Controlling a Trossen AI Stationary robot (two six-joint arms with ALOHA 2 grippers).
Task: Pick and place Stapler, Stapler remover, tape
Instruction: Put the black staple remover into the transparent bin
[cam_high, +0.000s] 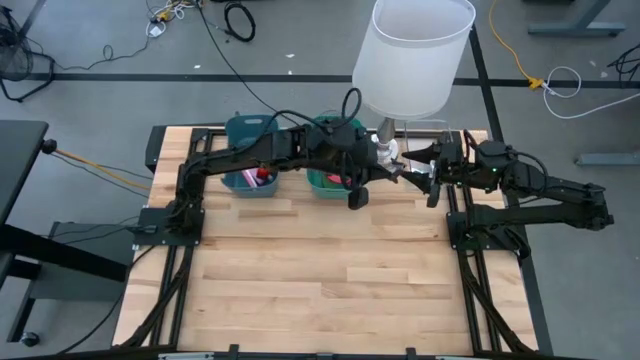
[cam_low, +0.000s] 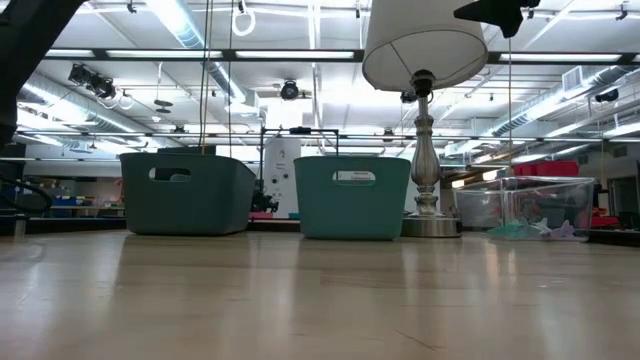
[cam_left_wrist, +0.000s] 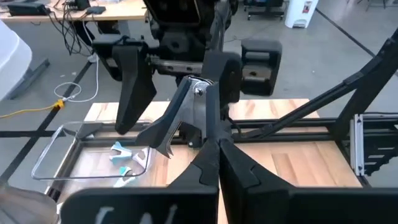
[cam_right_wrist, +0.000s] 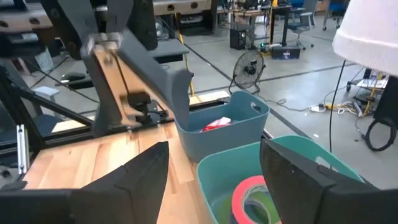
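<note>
You've got two bins: green bin (cam_high: 322, 180) with tape (cam_right_wrist: 252, 198), blue bin (cam_high: 243, 178) beside it. Left gripper (cam_left_wrist: 214, 146) clamped on staple remover (cam_left_wrist: 186, 118) beside lamp; right gripper (cam_right_wrist: 214, 168) apart. One lamp (cam_high: 410, 55), wood table (cam_high: 320, 280), workshop behind.

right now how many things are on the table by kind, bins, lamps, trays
bins: 2, the blue-grey bin and the teal bin
lamps: 1, the table lamp
clear trays: 1, the clear tray
total: 4
</note>
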